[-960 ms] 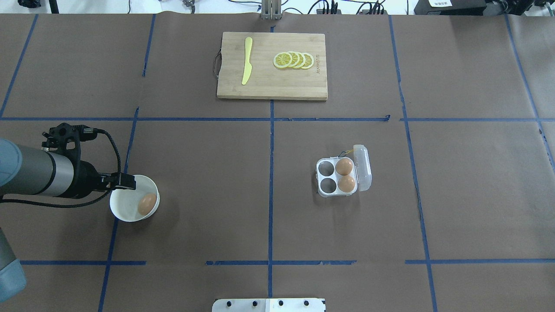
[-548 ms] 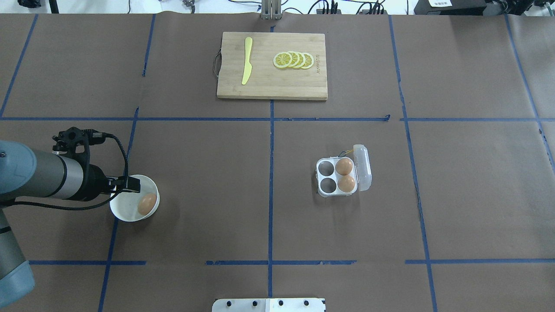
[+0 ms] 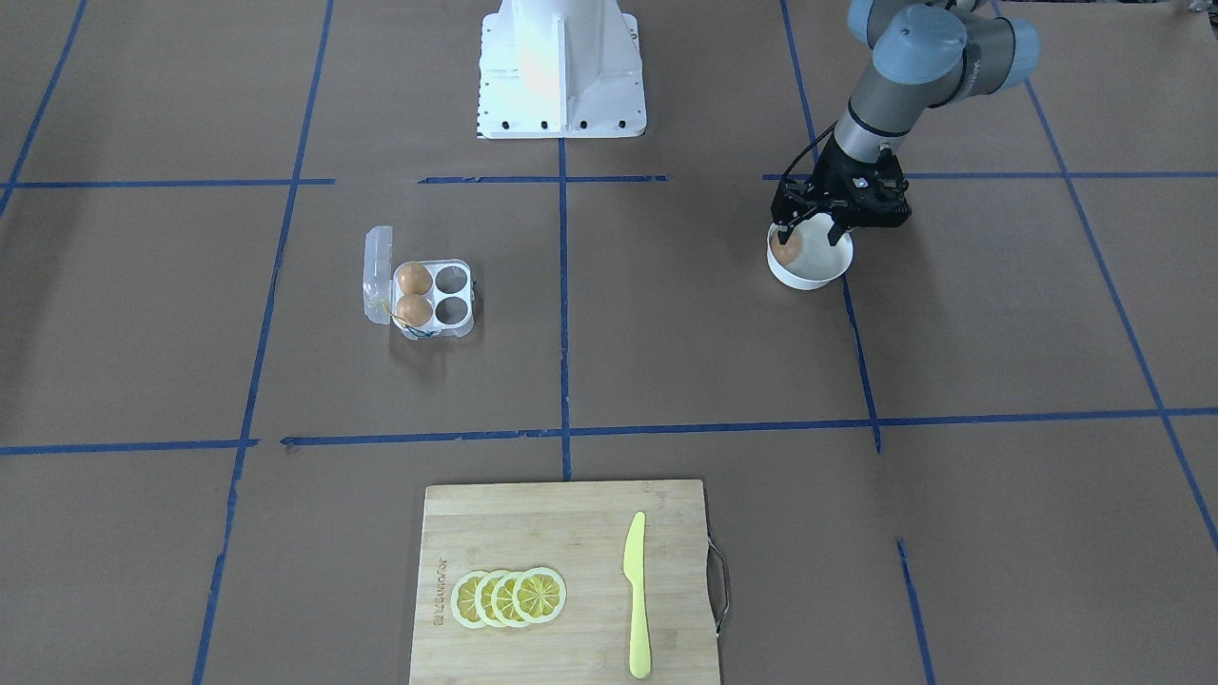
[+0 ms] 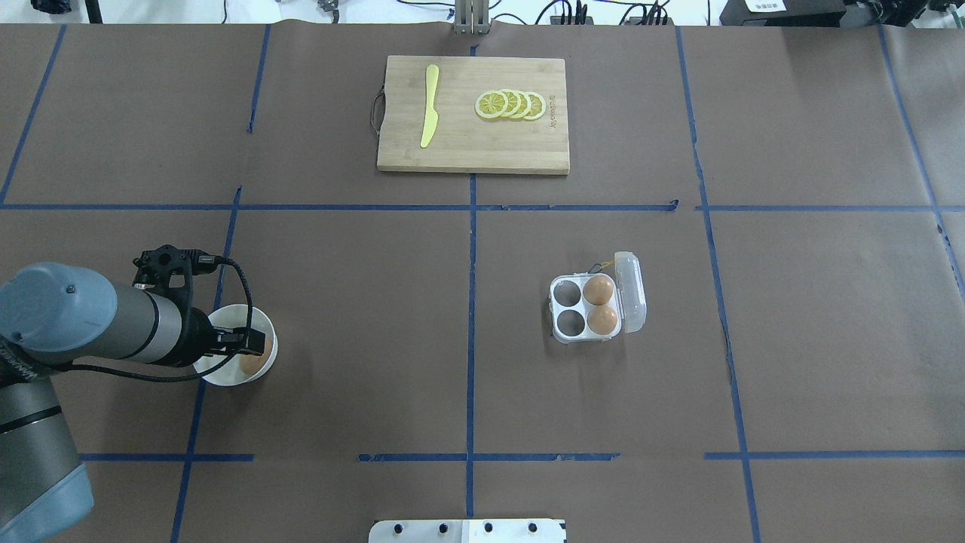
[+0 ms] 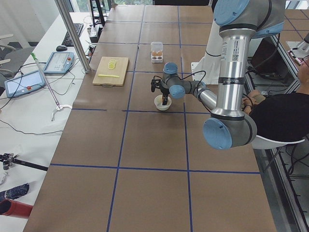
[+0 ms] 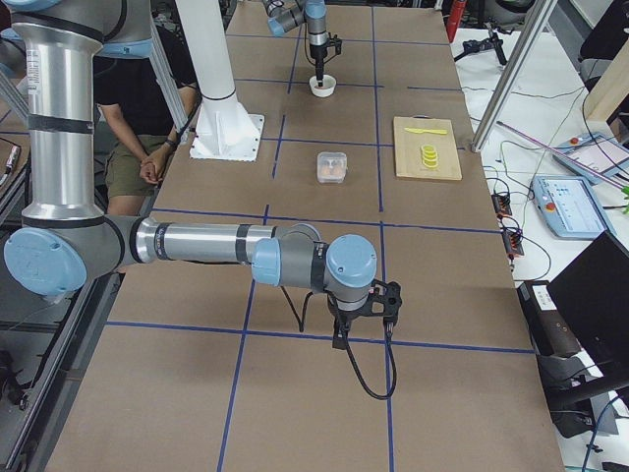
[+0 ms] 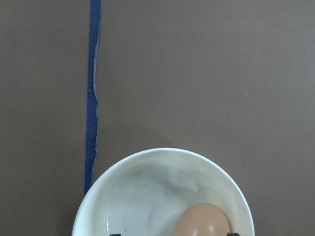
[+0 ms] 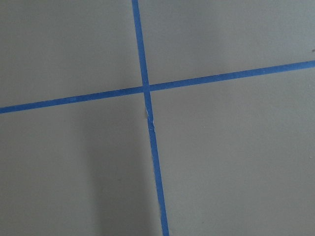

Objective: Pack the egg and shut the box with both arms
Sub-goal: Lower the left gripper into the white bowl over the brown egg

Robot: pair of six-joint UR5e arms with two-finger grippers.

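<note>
Overhead and front-facing views face each other across the brown paper-covered worktop (image 4: pixel 377 302); the left wrist view looks down, close above the white round bowl (image 7: pixel 165 151)

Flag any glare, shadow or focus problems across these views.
Front-facing view: the white pedestal base is bright but keeps its detail. Left wrist view: the egg in the white bowl is in focus but cropped at the bottom edge. Right wrist view: a soft shadow darkens the lower left.

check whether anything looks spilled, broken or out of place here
Nothing stands out. The egg lies whole in the white bowl, the box sits flat, lid open, two eggs seated in cells, and lemon slices and knife lie neatly on the board.
</note>
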